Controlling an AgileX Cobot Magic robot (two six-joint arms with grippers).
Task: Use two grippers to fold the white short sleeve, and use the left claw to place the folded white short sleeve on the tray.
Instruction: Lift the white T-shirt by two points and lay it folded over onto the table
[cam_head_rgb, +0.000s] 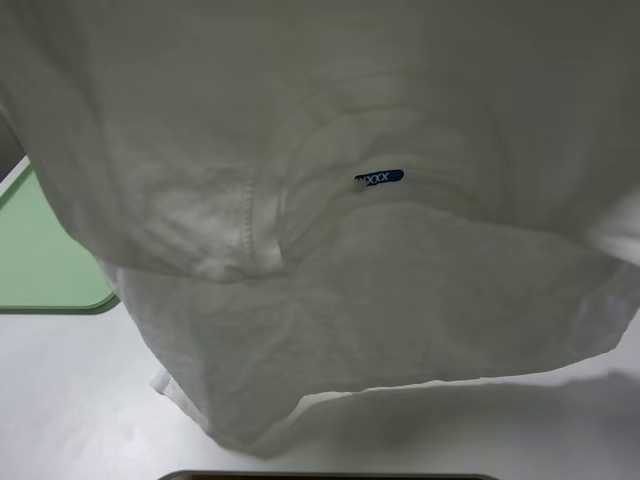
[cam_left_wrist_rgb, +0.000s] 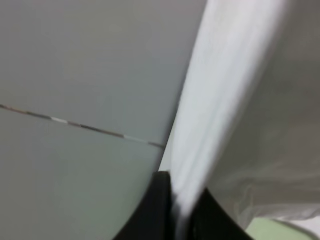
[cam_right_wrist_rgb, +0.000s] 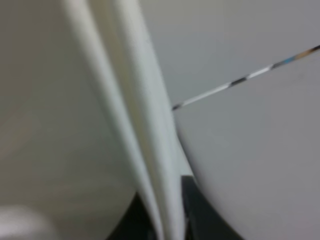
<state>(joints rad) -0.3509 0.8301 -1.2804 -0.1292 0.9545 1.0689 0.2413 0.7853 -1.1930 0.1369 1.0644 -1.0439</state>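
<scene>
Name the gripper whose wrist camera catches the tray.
The left gripper: a green tray corner shows past the shirt; the right gripper's view has no green.

My left claw (cam_left_wrist_rgb: 181, 219) and right claw (cam_right_wrist_rgb: 167, 224) show only as blurred, cropped black fingers. In the high view both are out of frame, and the shirt (cam_head_rgb: 400, 300) hides part of the edge-cut tray (cam_head_rgb: 40, 250).

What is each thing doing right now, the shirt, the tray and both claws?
white short sleeve: held up, hanging wrinkled in front of the high camera.
blue neck label: showing, facing the camera.
tray: flat on the table, partly hidden behind the shirt.
left claw: shut on the shirt's cloth.
right claw: shut on the shirt's cloth.
</scene>
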